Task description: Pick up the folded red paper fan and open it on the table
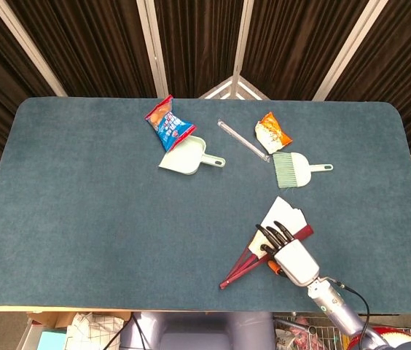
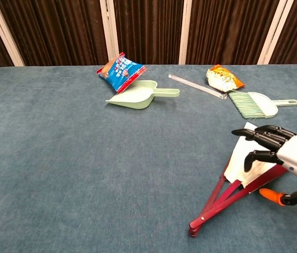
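Blue felt-covered table (image 1: pixel 81 219): left half bare, wide room. Far centre: red-blue snack bag (image 1: pixel 168 122), pale green plastic dustpan (image 1: pixel 187 157), clear plastic rod (image 1: pixel 243 140), orange snack bag (image 1: pixel 273 131), green hand brush (image 1: pixel 296 169). Near right edge: red paper fan (image 1: pixel 253 259), partly spread, white leaf showing. Right hand (image 1: pixel 287 251) over fan, fingers curled, thumb beneath; grip uncertain.

Blue felt-ish table (image 1: pixel 81 204) w/ rounded corners. On it: red/blue snack bag (image 1: pixel 168 122) touching mint dustpan (image 1: pixel 187 157), clear tube (image 1: pixel 243 140), orange snack bag (image 1: pixel 272 132) just beside green brush (image 1: pixel 296 169), part-open red fan (image 1: pixel 267 244) nr front edge.
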